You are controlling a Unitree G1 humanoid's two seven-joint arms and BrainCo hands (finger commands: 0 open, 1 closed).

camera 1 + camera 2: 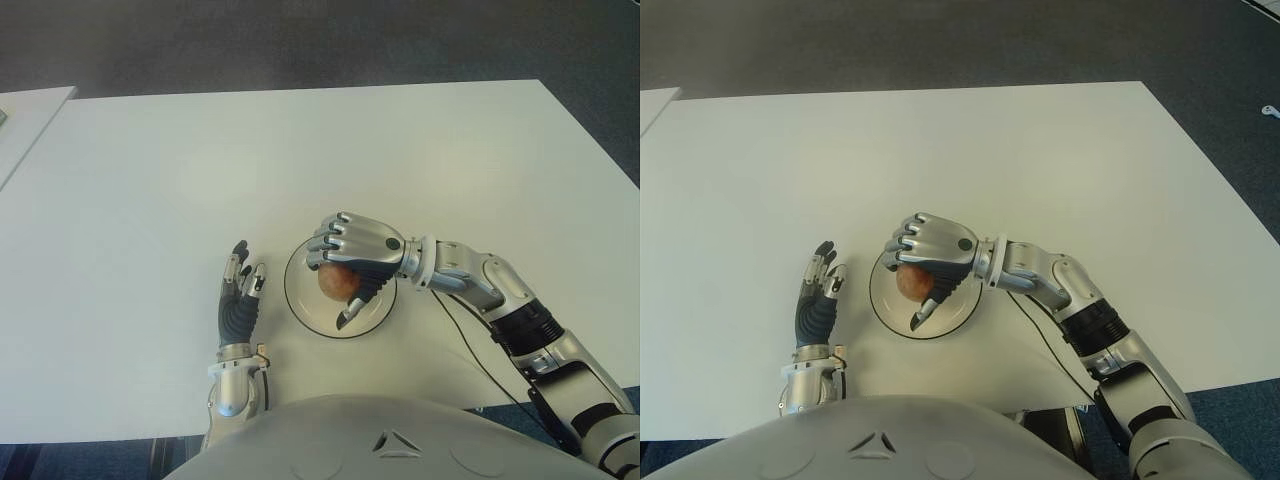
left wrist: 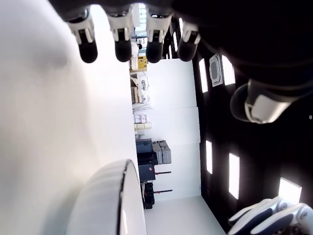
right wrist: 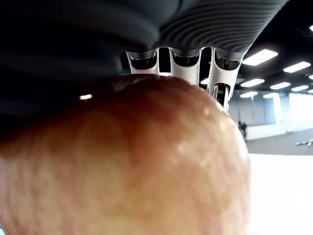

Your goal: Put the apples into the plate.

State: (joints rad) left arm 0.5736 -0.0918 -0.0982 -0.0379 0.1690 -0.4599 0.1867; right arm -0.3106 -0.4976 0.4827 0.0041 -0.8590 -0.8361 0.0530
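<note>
My right hand grips the apple over the plate; my wrist view shows mostly apple and fingers. My left hand lies released beside it.

**Four cameras: a head pair and two wrist close-ups**

The two eye views look forward and down from the robot's head onto the white table, set slightly apart, and share nearly the whole scene: the plate, the right hand over it, the left hand beside it. The left wrist view looks along its own fingers across the tabletop toward the plate's rim. The right wrist view sits very close, the apple filling most of it.
</note>
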